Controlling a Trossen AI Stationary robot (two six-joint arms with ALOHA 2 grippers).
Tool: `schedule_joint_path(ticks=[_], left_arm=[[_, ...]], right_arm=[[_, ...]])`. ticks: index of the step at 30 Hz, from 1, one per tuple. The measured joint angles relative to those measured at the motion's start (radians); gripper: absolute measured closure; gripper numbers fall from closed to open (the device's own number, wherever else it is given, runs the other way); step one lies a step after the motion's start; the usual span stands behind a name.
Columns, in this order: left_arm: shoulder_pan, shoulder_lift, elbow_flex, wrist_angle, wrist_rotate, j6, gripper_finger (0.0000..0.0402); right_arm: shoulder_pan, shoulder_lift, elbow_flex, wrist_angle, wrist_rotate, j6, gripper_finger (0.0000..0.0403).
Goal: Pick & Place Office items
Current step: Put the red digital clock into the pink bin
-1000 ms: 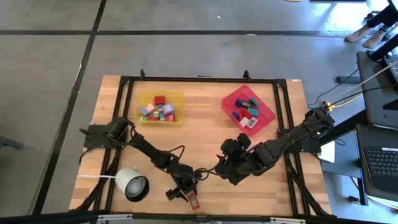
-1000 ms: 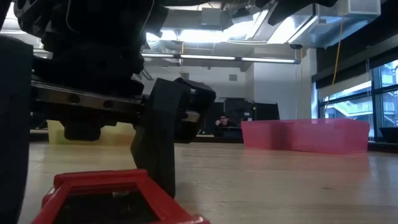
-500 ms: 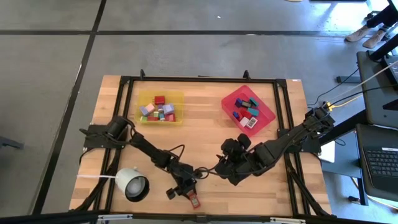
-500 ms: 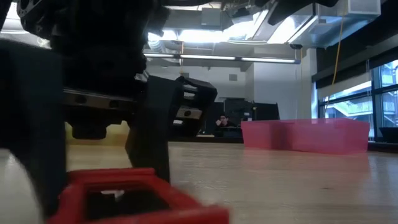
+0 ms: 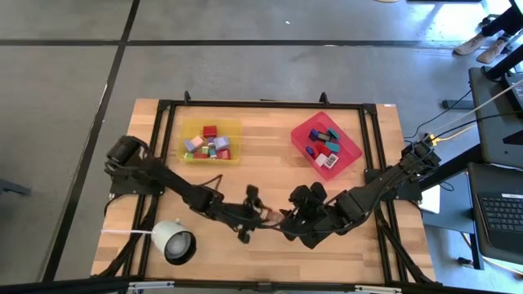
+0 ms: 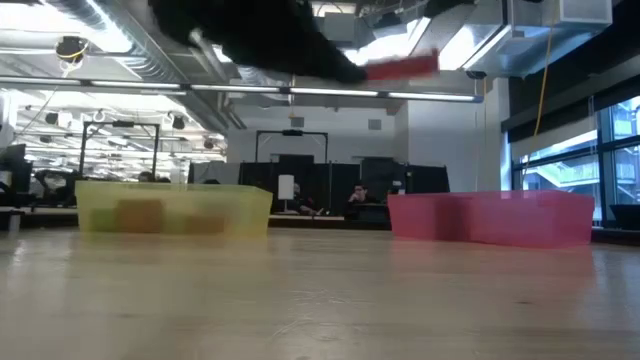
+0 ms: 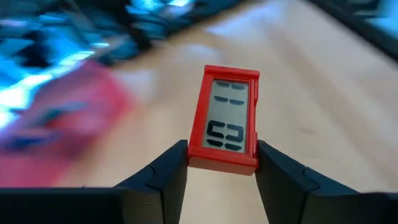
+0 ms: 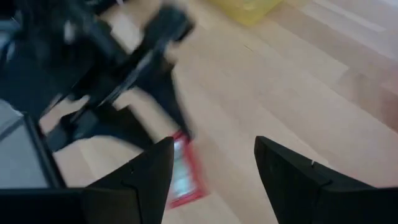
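Two arms over the wooden table (image 5: 270,159), both near its front middle; left to right as seen from above: white round lamp-like object (image 5: 173,242) at front left, beside the left arm; yellow tray (image 5: 211,124) at back left holding a heap of small coloured blocks (image 5: 210,144); left gripper (image 5: 263,214) just front of centre, blurred in the high view; its fingers (image 7: 166,176) are clamped on a red block (image 7: 226,118), one finger against each long side; block sticks out forward past the fingertips, dark markings on its pale face showing; from above only a reddish smear between the fingers, right beside the right gripper; low view shows the same red block (image 6: 402,66) up in the air, well clear of the tabletop, at the end of the dark arm.

Right gripper (image 5: 303,219) just beside it, slightly further right; its two fingers (image 8: 148,172) stand apart with nothing between them; the left gripper and its red block sit just ahead of them in the right wrist view, not touching as far as I can tell.

Red tray (image 5: 304,135) at back right, with more blocks (image 5: 325,150) in blue, teal, black and white inside; low view shows both trays (image 6: 176,206) far across the table, well apart from both grippers.
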Motion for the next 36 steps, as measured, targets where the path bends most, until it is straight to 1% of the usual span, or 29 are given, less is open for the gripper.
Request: schedule_joint_path(ticks=[3,7,9,10,12,14,18,21,23,26,28,32,36], left_arm=[[-0.012,-0.055,0.0,0.015,-0.193,0.042,0.0245],[-0.04,-0.101,0.0,0.016,-0.452,0.14,0.0242],[-0.055,-0.112,0.0,0.014,-0.55,0.172,0.0243],[-0.062,-0.117,0.0,0.014,-0.581,0.184,0.0243],[-0.075,-0.119,0.0,0.017,-0.604,0.199,0.0243],[-0.088,-0.118,0.0,0.014,-0.608,0.206,0.0243],[-0.117,-0.118,0.0,0.015,-0.617,0.199,0.0242],[-0.149,-0.118,0.0,0.026,-0.659,0.212,0.0244],[-0.169,-0.118,0.0,0.032,-0.669,0.227,0.0244],[-0.192,-0.118,0.0,0.079,-0.669,0.255,0.0241],[-0.2,-0.118,0.0,0.132,-0.667,0.283,0.024],[-0.189,-0.118,0.001,0.234,-0.648,0.346,0.0242],[-0.174,-0.118,0.001,0.308,-0.611,0.394,0.0241]], right_arm=[[0.0,0.0,0.0,0.041,0.001,-0.009,0.0177],[0.0,0.0,0.0,0.097,0.004,-0.001,0.0177],[-0.001,0.0,0.0,0.137,0.015,0.019,0.0177],[-0.001,0.0,0.0,0.156,0.032,0.039,0.0177],[-0.001,0.0,0.0,0.189,0.071,0.074,0.0177],[-0.003,0.0,0.0,0.213,0.088,0.076,0.0177],[-0.008,0.0,0.0,0.217,0.085,0.073,0.0177],[-0.009,0.0,0.0,0.215,0.084,0.07,0.0177],[-0.009,0.0,0.0,0.214,0.083,0.066,0.0177],[-0.014,0.0,0.0,0.22,0.082,0.038,0.0177],[-0.018,0.0,0.0,0.24,0.082,0.002,0.0177],[-0.023,0.0,0.0,0.324,0.046,-0.135,0.0177],[-0.022,0.0,0.0,0.396,0.027,-0.218,0.0178]])
